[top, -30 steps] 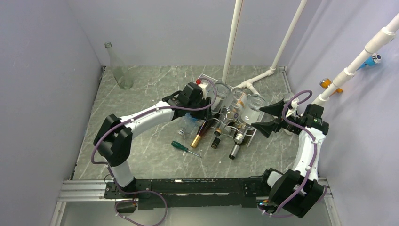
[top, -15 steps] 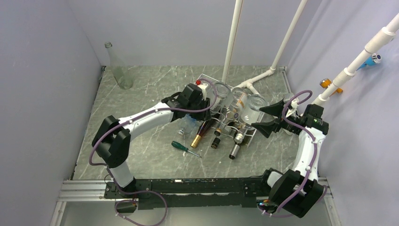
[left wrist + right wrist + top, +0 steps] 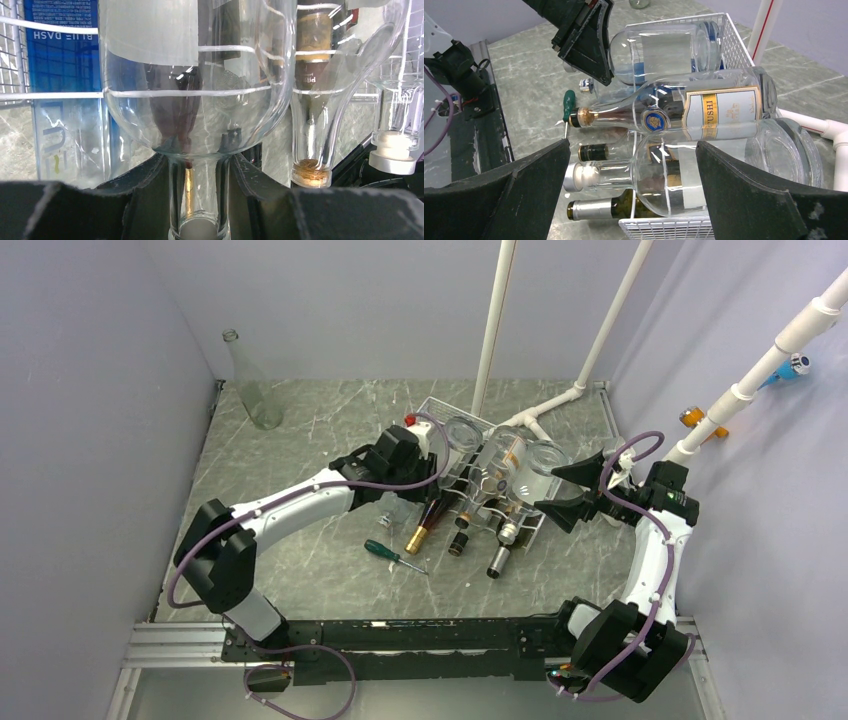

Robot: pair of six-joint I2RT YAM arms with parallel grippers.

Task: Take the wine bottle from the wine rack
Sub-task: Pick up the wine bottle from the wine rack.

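The white wire wine rack (image 3: pixel 436 405) (image 3: pixel 730 42) lies in mid-table, loaded with several bottles on their sides. My left gripper (image 3: pixel 400 492) (image 3: pixel 200 195) (image 3: pixel 594 55) is shut on the neck of a clear glass wine bottle (image 3: pixel 195 75) (image 3: pixel 659 50) at the rack's left side. Its fingers (image 3: pixel 142 195) press the neck from both sides. The bottle's round base (image 3: pixel 460 430) points at the back wall. My right gripper (image 3: pixel 565 490) (image 3: pixel 632 145) is open beside the rack's right end, with nothing between its fingers.
A green-handled screwdriver (image 3: pixel 383 550) lies in front of the rack. Bottle necks (image 3: pixel 500 560) stick out toward the near edge. A tall clear bottle (image 3: pixel 250 385) stands at the back left. White pipes (image 3: pixel 495 320) rise behind the rack and at the right wall.
My left gripper closed on the clear bottle's neck and drew back a little toward the near left, its elbow swinging left. The right arm has not moved.
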